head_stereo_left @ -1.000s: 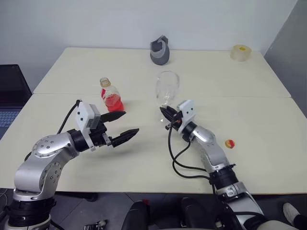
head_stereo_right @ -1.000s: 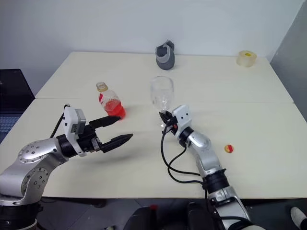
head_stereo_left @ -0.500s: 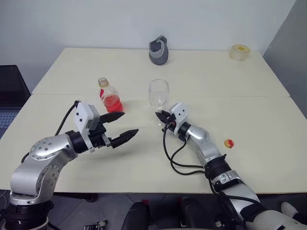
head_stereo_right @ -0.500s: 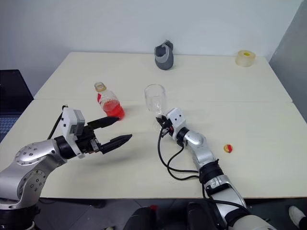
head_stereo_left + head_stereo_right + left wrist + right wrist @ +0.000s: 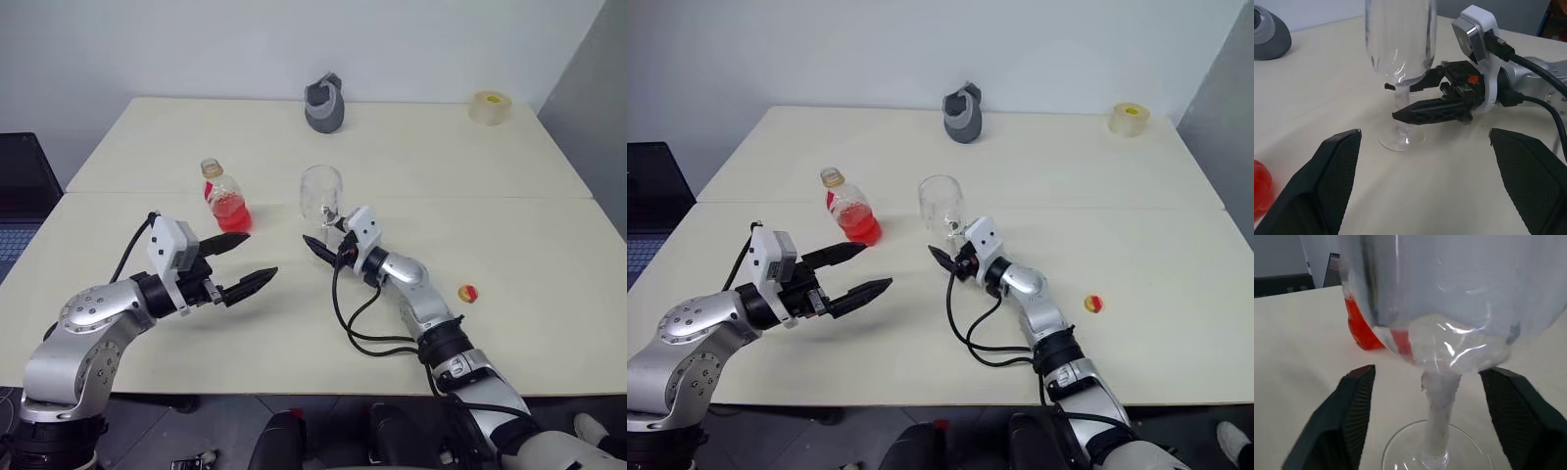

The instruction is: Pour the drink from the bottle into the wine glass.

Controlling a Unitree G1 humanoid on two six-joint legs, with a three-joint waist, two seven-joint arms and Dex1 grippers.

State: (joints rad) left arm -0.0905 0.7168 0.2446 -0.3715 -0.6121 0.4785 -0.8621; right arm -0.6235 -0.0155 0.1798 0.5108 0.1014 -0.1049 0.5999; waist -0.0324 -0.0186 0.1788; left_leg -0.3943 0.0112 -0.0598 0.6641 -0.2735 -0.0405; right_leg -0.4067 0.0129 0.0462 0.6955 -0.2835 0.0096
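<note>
Glass (image 5: 321,196) upright on the desk (image 5: 509,245) and empty, right end effector (image 5: 1410,105) spread around its stem; left end effector (image 5: 240,264) open; bottle (image 5: 225,196) uncapped, untouched, pouring undone.

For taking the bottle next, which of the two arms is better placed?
Probably the left. Its open left gripper sits just in front of the bottle, on the bottle's side of the table. The right gripper is open around the wine glass stem.
</note>
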